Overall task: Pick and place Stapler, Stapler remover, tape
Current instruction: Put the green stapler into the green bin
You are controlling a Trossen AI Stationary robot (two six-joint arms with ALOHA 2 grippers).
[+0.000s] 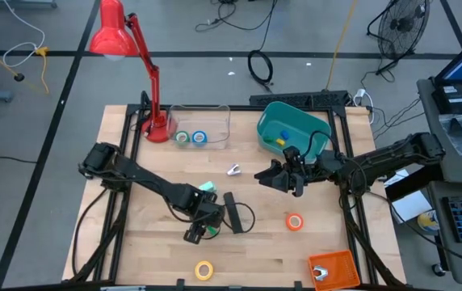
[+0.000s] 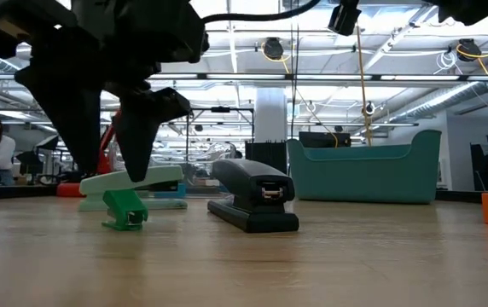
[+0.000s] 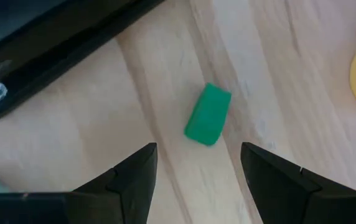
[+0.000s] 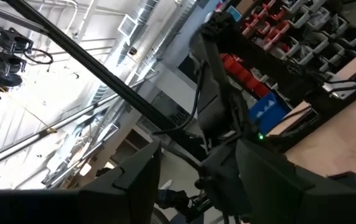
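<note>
Here, from above, I see my left gripper low over the middle of the wooden worktop, its fingers spread wide with nothing between them. Straight below the gap lies a small green staple remover, flat on the wood and untouched.

The stapler lies just beside that gripper, a slim black bar resting flat, closed and pointing toward the camera in the low view. I judge it rigid and fairly heavy for its size, with smooth sides that could slip; taking it across its narrow width near the middle looks the safest hold. A pale green stapler-like thing sits behind the gripper in the low view.

The tape is scattered. An orange roll lies toward the right, a yellow roll near the front edge, and a green roll and blue roll sit inside a clear tray at the back. I expect these rings to be light and stiff, best pinched across the rim.

My right gripper hangs above the worktop near a teal bin, fingers apart and empty. A small silver remover-like piece lies between the two arms.

There is open wood around the stapler on the right. A red lamp crowds the back left corner, and an orange box the front right.
</note>
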